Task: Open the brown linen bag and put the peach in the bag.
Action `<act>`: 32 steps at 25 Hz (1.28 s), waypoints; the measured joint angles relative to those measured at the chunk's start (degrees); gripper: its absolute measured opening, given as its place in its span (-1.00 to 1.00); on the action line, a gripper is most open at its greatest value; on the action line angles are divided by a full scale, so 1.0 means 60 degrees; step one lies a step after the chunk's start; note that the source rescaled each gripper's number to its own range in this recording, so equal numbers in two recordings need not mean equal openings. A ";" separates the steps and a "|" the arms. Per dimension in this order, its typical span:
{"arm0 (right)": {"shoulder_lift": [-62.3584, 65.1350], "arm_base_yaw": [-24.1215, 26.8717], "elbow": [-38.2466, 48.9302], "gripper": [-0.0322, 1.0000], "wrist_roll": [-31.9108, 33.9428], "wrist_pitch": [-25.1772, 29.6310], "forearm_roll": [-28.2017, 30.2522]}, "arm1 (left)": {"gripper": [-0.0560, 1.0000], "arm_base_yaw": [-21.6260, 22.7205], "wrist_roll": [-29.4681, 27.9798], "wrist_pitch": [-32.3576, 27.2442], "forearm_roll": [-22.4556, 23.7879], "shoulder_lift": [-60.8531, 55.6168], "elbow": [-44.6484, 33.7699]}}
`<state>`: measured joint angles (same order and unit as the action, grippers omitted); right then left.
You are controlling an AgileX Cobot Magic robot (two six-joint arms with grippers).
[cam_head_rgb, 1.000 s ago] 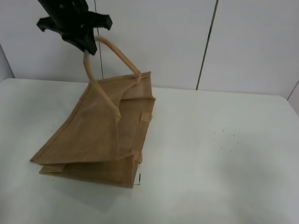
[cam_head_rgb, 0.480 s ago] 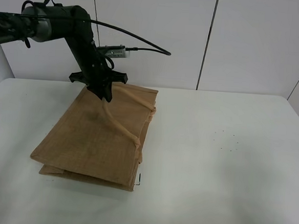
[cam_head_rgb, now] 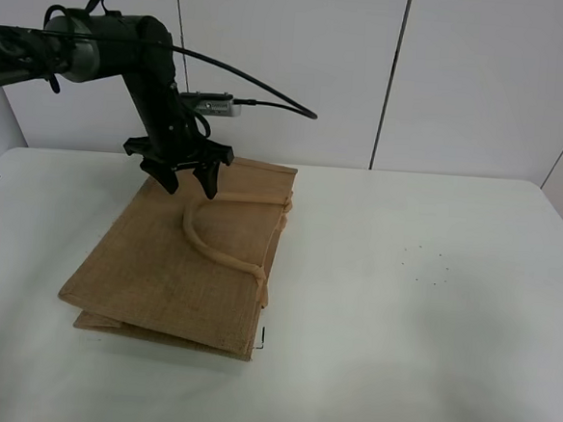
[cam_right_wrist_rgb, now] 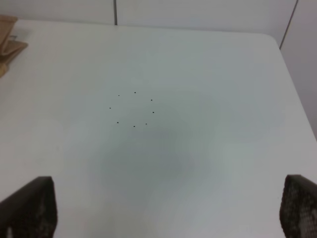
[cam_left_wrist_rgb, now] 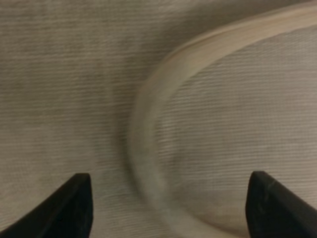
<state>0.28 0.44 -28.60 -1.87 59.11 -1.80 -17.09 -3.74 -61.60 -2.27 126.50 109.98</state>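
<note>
The brown linen bag point(cam_head_rgb: 177, 257) lies flat and folded on the white table point(cam_head_rgb: 400, 306), left of the middle. One beige handle point(cam_head_rgb: 211, 248) lies in a loop on its top face. My left gripper point(cam_head_rgb: 189, 178) hangs open just above the bag's far edge, holding nothing. The left wrist view shows the weave point(cam_left_wrist_rgb: 64, 89) and the curved handle point(cam_left_wrist_rgb: 148, 109) close below, between the two spread fingertips point(cam_left_wrist_rgb: 74, 203). My right gripper point(cam_right_wrist_rgb: 163, 208) is open over bare table; the arm is out of the exterior view. A corner of the bag point(cam_right_wrist_rgb: 9, 49) shows there. The peach is out of view.
White wall panels stand behind the table. A ring of small dark dots point(cam_head_rgb: 425, 264) marks the table right of the bag; it also shows in the right wrist view point(cam_right_wrist_rgb: 132, 108). A black cable point(cam_head_rgb: 261, 92) trails from the left arm.
The left gripper came down with the raised handle, then opened and let it go. The lifted bag side dropped flat and the handle now lies on the bag.
</note>
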 joint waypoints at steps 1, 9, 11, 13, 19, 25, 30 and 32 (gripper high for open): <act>0.0000 0.0000 0.0000 1.00 0.0000 0.0000 0.0000 | 0.91 0.0000 -0.0059 -0.0047 0.0244 0.0000 0.0000; 0.0000 0.0000 0.0000 1.00 0.0000 0.0000 0.0000 | 0.91 0.0926 -0.0194 -0.0278 0.0603 0.0000 0.0000; 0.0000 0.0000 0.0000 1.00 0.0000 0.0000 0.0000 | 0.91 0.1449 -0.0185 -0.0372 0.0641 0.0000 0.0000; 0.0000 0.0000 0.0000 1.00 0.0000 0.0000 0.0000 | 0.91 0.1912 -0.0142 -0.0469 0.0675 0.0000 0.0000; 0.0000 0.0000 0.0000 1.00 0.0000 0.0000 0.0000 | 0.91 0.2670 -0.0124 -0.0726 0.0773 -0.0049 0.0000; 0.0000 0.0000 0.0000 1.00 0.0000 0.0000 0.0000 | 0.91 0.2661 -0.0124 -0.0841 0.0756 -0.0900 -0.0126; 0.0000 0.0000 0.0000 1.00 0.0000 0.0000 0.0000 | 0.91 0.2661 -0.0124 -0.0846 0.0921 -0.2672 -0.1500; 0.0000 0.0000 0.0000 1.00 0.0000 0.0000 0.0000 | 0.91 0.2661 -0.0124 -0.0854 0.0996 -0.3574 -0.2247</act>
<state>0.28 0.44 -28.60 -1.87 59.11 -1.80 -1.13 -4.48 -66.72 3.70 105.05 96.50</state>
